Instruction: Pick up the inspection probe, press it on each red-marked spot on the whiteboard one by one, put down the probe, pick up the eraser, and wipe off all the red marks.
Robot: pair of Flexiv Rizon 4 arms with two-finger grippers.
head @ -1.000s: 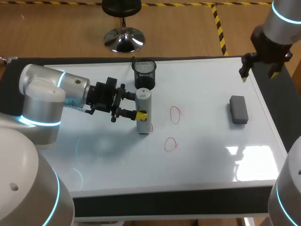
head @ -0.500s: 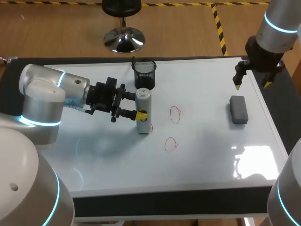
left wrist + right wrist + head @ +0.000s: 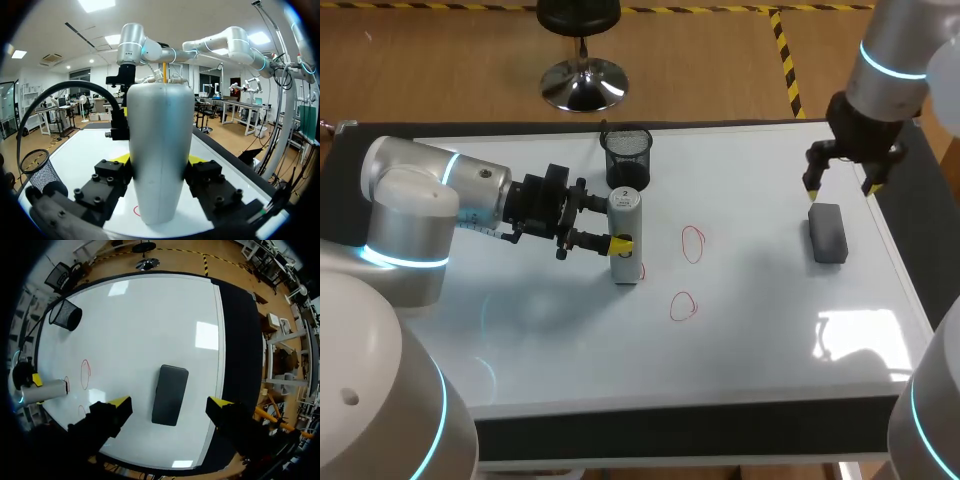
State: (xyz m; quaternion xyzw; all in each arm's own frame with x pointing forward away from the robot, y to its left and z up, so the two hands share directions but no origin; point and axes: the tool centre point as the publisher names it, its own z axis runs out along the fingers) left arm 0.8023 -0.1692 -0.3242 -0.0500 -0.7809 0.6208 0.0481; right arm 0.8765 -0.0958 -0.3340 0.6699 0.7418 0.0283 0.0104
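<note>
Head view, and here's the count: one white rectangular whiteboard [image 3: 760, 330], two arms, one pale grey cylindrical inspection probe [image 3: 626, 262], one black wire-mesh cup [image 3: 627, 158], one dark grey block eraser [image 3: 828, 232], three red oval marks. Left gripper [image 3: 617, 228] is clamped on the probe from both sides, the probe upright on the board beside the cup, its foot on a half-hidden mark [image 3: 640, 270]. Two more marks [image 3: 692, 243] [image 3: 683, 306] sit near it. Right gripper [image 3: 169, 402] hangs spread wide, holding nothing, the eraser below between its fingers, clear of both.
</note>
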